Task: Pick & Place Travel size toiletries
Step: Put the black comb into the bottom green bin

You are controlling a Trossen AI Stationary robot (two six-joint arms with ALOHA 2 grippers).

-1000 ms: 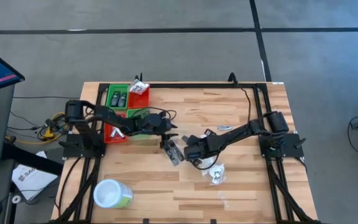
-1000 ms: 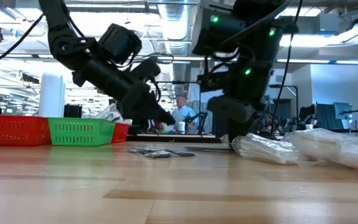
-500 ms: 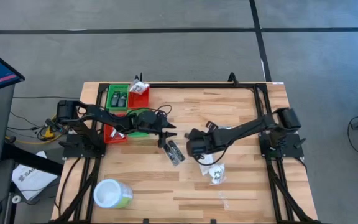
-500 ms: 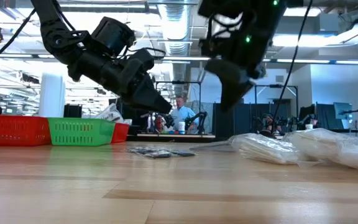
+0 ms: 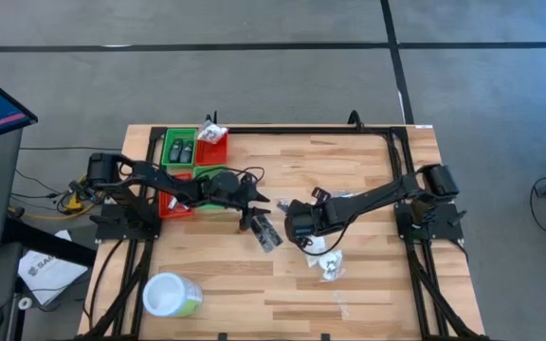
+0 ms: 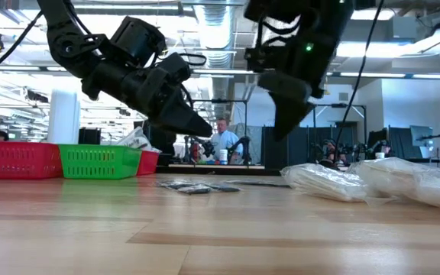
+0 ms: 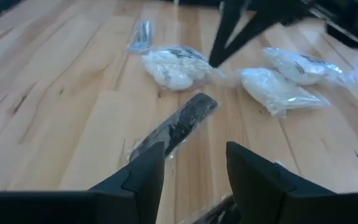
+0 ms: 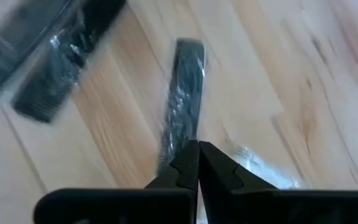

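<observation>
**Left claw poised over the dark packets, right claw shut above a slim tube**

The left claw [image 5: 251,216] is held partly open and empty, just above the dark wrapped packets [image 5: 266,230] lying near the middle of the surface [image 5: 368,284]. The right claw [image 5: 297,225] is seen pressed fully shut with nothing gripped, hanging just beside those same packets, over a slim dark tube [image 8: 185,93]. White crinkly packets [image 5: 328,263] lie close by, on the side of the dark packets away from the red and green bins [image 5: 188,156], where two grey bottles [image 5: 180,150] already sit.

A collision is judged the main risk: both claws are crowded round one small cluster. The flat, slippery wrap could also be pushed along the wood rather than caught.

Compared with a second ago, the right claw has been raised further off the surface, while the left claw has been raised slightly.
</observation>
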